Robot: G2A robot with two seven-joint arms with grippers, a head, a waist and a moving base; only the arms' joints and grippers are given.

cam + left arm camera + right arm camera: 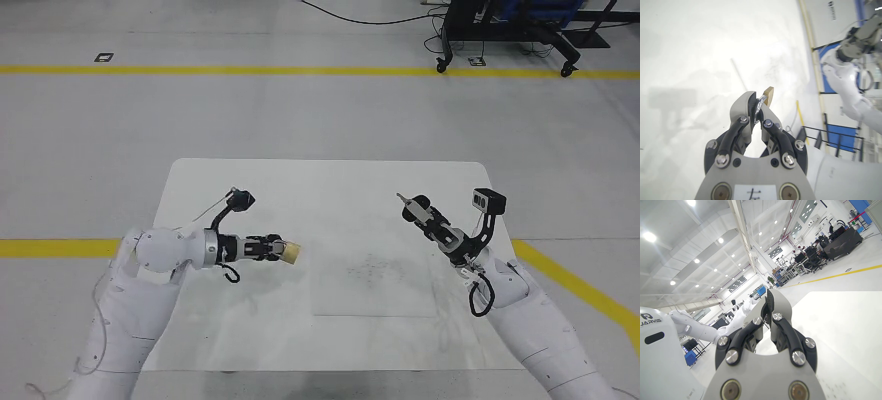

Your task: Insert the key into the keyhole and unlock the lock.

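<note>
A brass padlock [291,253] hangs above the left half of the white table [330,190], held out sideways toward the middle. My left gripper [274,248] is shut on it. The left wrist view shows the left gripper [758,101] pinching the silver shackle, with the brass body [769,96] sticking out past the fingertips. My right gripper [408,208] is raised over the right half of the table, shut on the key [401,198], whose thin silver tip pokes out toward the far side. Seen from its own wrist, the right gripper [768,295] has its pads pressed together and the key is hidden.
A thin pale sheet [375,275] with faint marks lies on the table between the arms. Roughly two hand's lengths of open air separate padlock and key. Yellow floor lines [300,70] run past the table, and a black wheeled cart [510,30] stands far back right.
</note>
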